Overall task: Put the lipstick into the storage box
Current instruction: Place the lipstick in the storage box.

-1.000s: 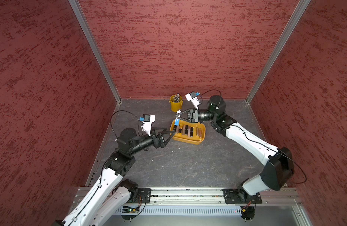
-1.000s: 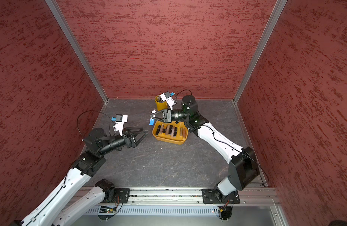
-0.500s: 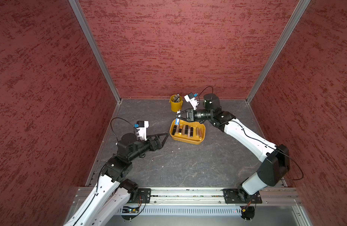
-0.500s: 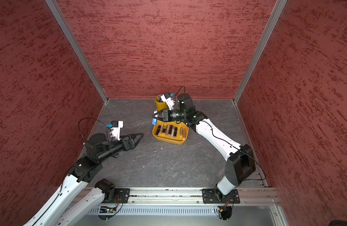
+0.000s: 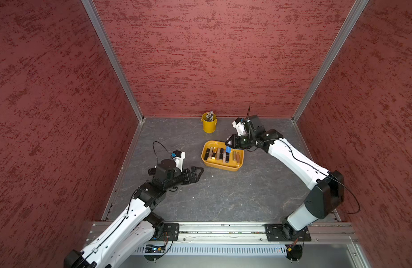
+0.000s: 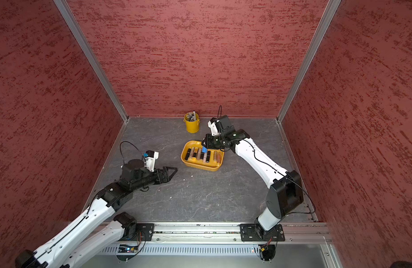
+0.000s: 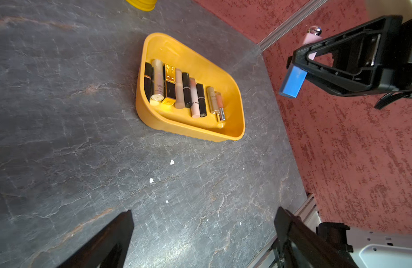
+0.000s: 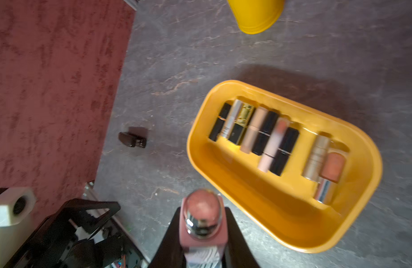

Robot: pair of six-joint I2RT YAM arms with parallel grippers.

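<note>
- Counter (image 5: 223,199): runs grey and veined between red textured walls, under both arms.
- Storage box (image 5: 221,167): sits flat toward the back of the counter, yellow-orange, shallow and round-cornered; holds a row of tubes (image 7: 184,90) lying side by side, with a gap near one end.
- Left end effector (image 5: 198,173): hovers over bare counter, near the box's front-left corner yet apart from it; spreads its jaws fully wide, gripping nothing.
- Right end effector (image 5: 229,145): hangs above the box's far rim; clamps tight on the lipstick (image 8: 201,222), with its blue end showing below the fingers.
- Yellow bucket (image 5: 209,126): stands upright behind the box, close to the back wall, with slim sticks poking out of it.
- Lipstick, seen from the right wrist: rides in the air between the black fingers, pale pink with a rounded chrome cap; not yet inside the box.
- White flecks (image 7: 172,162): dot the counter in front of the box.
</note>
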